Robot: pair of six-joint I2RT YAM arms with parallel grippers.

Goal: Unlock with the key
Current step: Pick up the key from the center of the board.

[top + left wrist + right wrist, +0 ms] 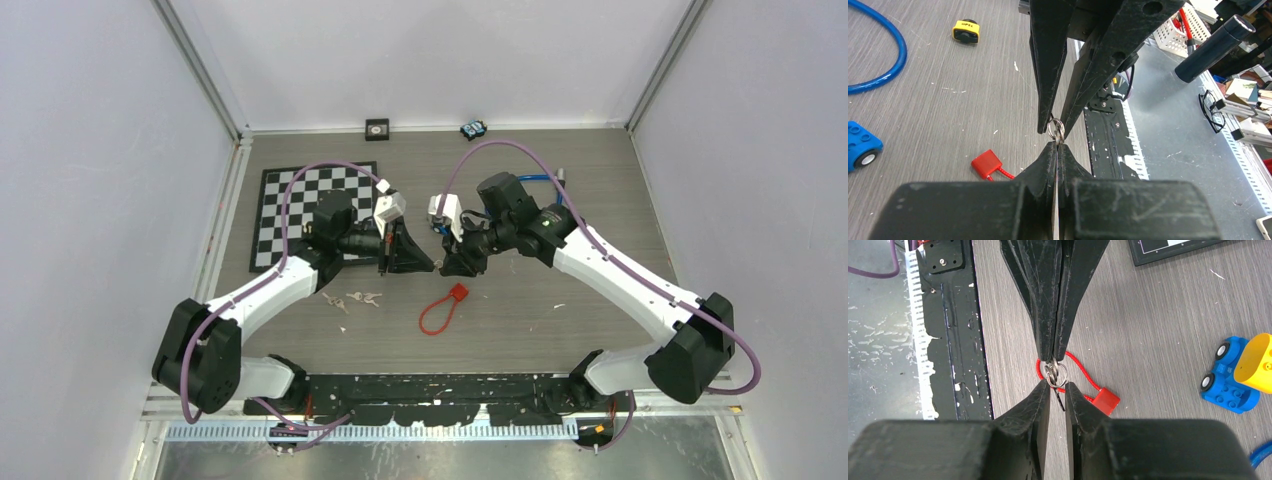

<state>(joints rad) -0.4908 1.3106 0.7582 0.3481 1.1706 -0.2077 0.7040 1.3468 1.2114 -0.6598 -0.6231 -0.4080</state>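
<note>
With the left claw (1052, 360) clamped on the ring (1053, 375) and the right claw (1058, 385) slightly parted, the ring is best regripped squarely before the lock (1105, 401) is approached.

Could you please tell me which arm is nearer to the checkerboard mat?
Left. The left arm crosses the checkerboard mat's right side in the top view. The right arm comes in from the opposite side and stays well to the right of the mat.

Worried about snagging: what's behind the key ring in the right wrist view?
The red seal's cord passes behind the key ring, lying on the wooden table, its tag alongside. Both grippers' fingers hide parts of the loop.
</note>
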